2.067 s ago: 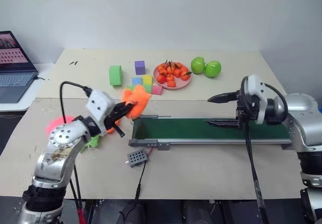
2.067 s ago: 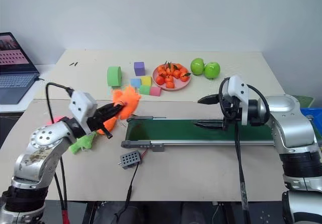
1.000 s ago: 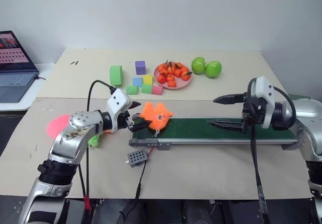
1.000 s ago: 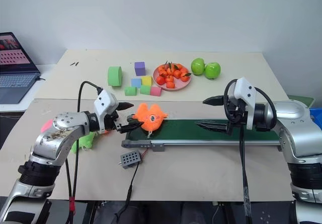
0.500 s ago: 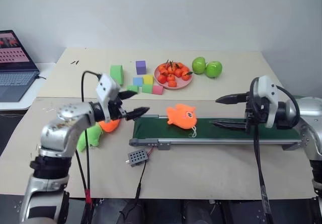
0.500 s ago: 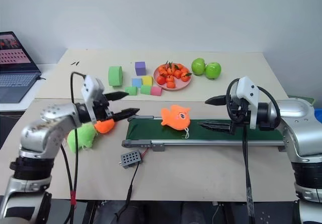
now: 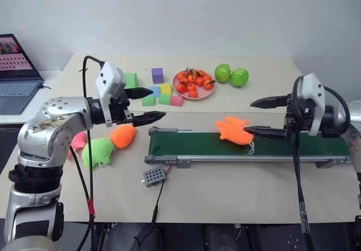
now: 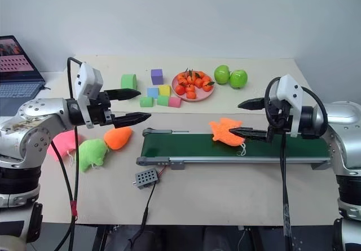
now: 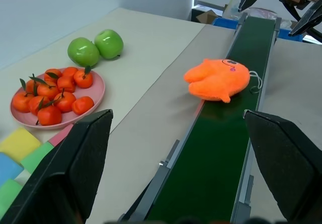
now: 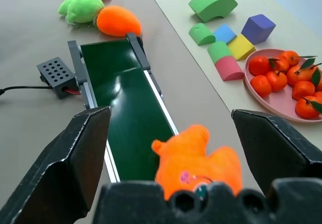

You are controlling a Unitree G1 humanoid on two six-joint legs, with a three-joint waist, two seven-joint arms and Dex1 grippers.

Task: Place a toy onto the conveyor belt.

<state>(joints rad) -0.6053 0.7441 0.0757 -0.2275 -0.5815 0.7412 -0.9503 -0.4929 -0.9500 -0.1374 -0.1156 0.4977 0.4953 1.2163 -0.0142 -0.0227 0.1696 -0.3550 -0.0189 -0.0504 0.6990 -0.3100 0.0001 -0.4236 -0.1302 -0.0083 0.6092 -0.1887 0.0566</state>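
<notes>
Orange fish toy (image 7: 233, 131) lies on the green belt (image 7: 197, 145).

It rests near the belt's middle, just beside the spread right hand (image 7: 264, 115). The left hand (image 7: 148, 104), also spread and empty, hangs at 9 o'clock above the worktop (image 7: 225, 189), near three plush toys (image 7: 110, 144).

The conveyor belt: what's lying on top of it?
One orange fish plush lies on the conveyor belt, overhanging its far edge. The strip of belt beneath it is covered.

I can't read any text, label, brand or no. anywhere. The laptop (image 7: 16, 73) screen is lit, but its content is too small to make out.
</notes>
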